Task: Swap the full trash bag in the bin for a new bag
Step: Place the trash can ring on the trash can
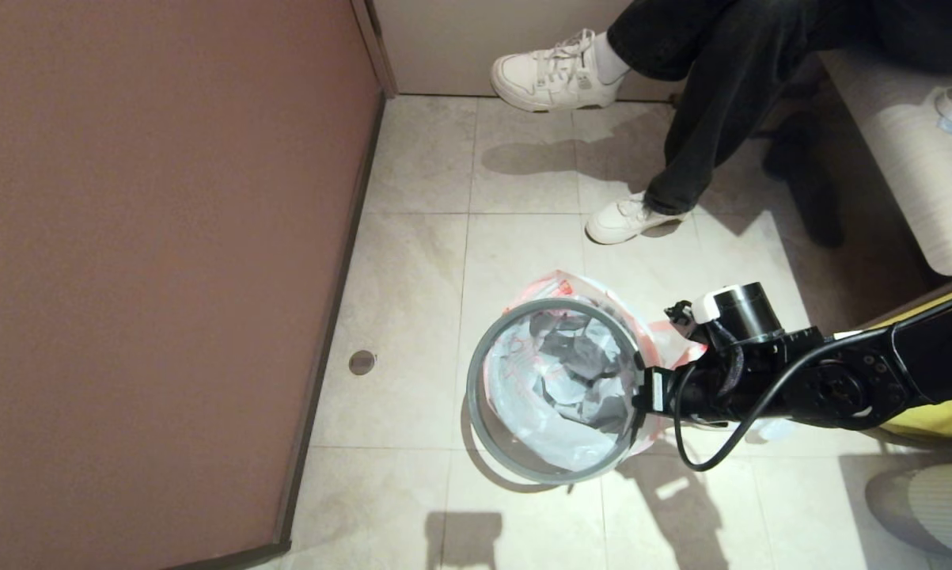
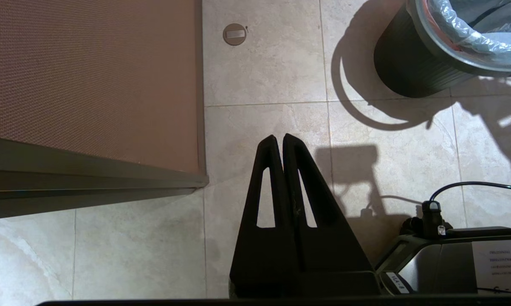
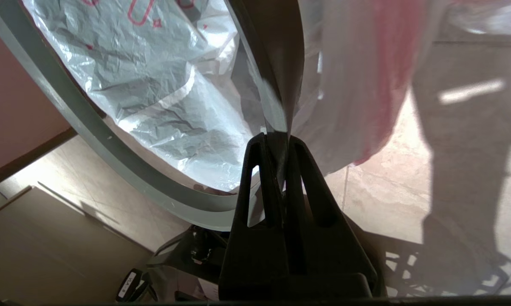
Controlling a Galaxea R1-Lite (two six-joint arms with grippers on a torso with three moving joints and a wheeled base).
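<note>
on your left a brown wall panel [image 1: 159,269] runs along the left edge of the tiled floor [image 1: 412,261], with a small round floor plug [image 1: 362,362] near its foot. the left gripper [image 2: 278,138] hangs parked over bare tile, jaws pressed together on nothing. moving right, the bin [image 1: 491,443] stands mid-floor, lined with a crumpled translucent bag [image 1: 555,380] whose red-printed film spills over the far and right rim; i can't make out trash shapes in it. at that right rim the right gripper [image 3: 276,137] has its jaws clamped on the grey hoop [image 3: 102,140], bag film caught alongside. judge the film light, soft, slippery and easy to tear, so gather a bunched fold at the rim rather than a single layer. a seated person's white sneakers [image 1: 555,71] rest along the floor's far edge.
</note>
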